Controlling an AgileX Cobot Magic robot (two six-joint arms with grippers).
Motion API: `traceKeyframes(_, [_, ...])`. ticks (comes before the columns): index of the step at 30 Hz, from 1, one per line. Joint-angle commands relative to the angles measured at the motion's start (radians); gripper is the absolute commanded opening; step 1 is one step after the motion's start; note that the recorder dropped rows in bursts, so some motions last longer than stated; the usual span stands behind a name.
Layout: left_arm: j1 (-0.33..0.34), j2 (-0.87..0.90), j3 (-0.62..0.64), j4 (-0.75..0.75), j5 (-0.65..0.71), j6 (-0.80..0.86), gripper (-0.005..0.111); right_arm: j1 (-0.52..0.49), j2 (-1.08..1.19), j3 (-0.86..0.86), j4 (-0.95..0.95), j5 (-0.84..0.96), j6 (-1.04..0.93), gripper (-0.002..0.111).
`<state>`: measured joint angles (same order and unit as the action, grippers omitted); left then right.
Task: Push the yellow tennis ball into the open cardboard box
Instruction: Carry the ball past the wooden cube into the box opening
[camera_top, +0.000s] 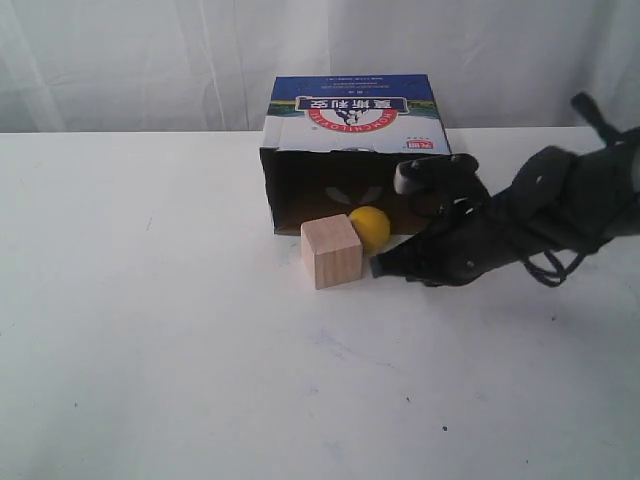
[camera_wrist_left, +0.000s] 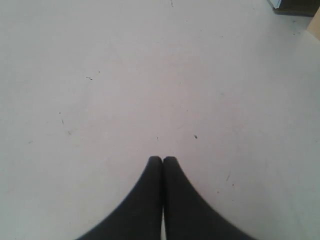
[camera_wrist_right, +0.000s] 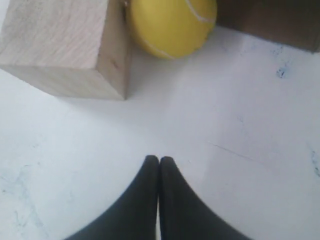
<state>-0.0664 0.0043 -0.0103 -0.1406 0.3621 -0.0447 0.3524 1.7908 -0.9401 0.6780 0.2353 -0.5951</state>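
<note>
Yellow tennis ball (camera_top: 370, 227) sits at the open cardboard box (camera_top: 350, 118) mouth.

Ball (camera_top: 371, 227) between cube (camera_top: 331, 251) and box (camera_top: 355, 115)

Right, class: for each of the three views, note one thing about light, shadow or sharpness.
Exterior view: white table overexposed, cardboard box interior murky. Left wrist view: flat even light, left tool a featureless silhouette. Right wrist view: wooden cube casts a soft shadow; tennis ball slightly soft.
</note>
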Motion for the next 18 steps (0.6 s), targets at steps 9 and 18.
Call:
traceKeyframes(9, [-0.006,-0.004,0.008,-0.014,0.050,-0.003,0.000,-0.094,0.084,-0.244,0.074,0.262,-0.085,0.000])
traceKeyframes(18, [-0.006,-0.004,0.008,-0.014,0.050,-0.003,0.000,-0.092,0.204,-0.305,0.141,0.283,-0.140,0.000])
